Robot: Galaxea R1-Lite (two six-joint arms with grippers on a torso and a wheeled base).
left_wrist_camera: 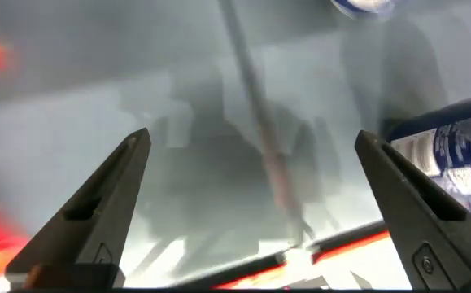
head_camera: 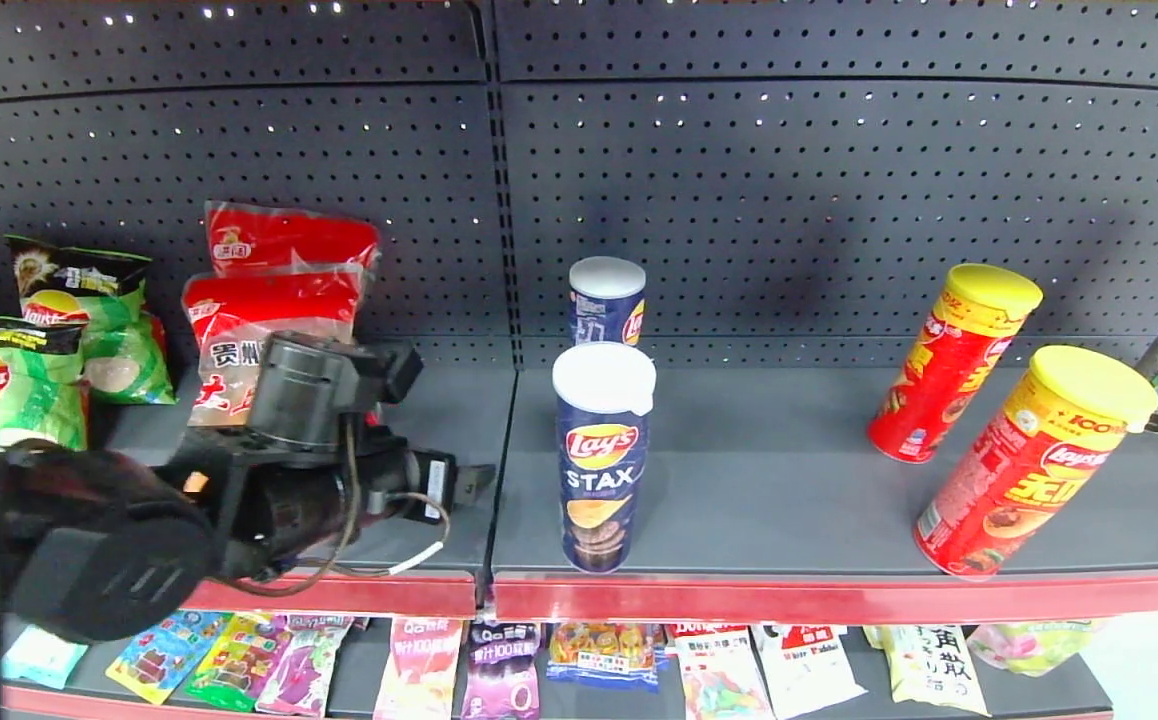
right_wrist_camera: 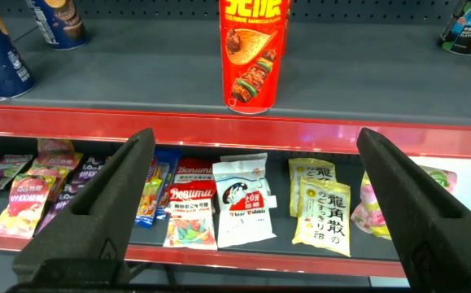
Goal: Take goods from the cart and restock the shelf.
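Head view: front blue can (head_camera: 601, 460) upright at the shelf (head_camera: 799, 500) edge, rear blue can (head_camera: 606, 300) behind, two red cans (head_camera: 1034, 465) well right. Left gripper (left_wrist_camera: 253, 138), near the front can, spread and empty; right gripper (right_wrist_camera: 255, 134) likewise. Judgement: cans stocked; remaining cart goods cannot be assessed.

We are looking at a dark grey metal back panel (head_camera: 789, 200) patterned with rows of small holes, and a grey metal shelf board (head_camera: 759, 480) edged by a red front strip (head_camera: 839, 598). We are seeing two navy cylindrical chip cans (head_camera: 599, 470) wearing white lids, two red cylindrical chip cans (head_camera: 1029, 470) carrying yellow lids, red plastic snack bags (head_camera: 269, 300), and green-and-black foil chip bags (head_camera: 29, 385).
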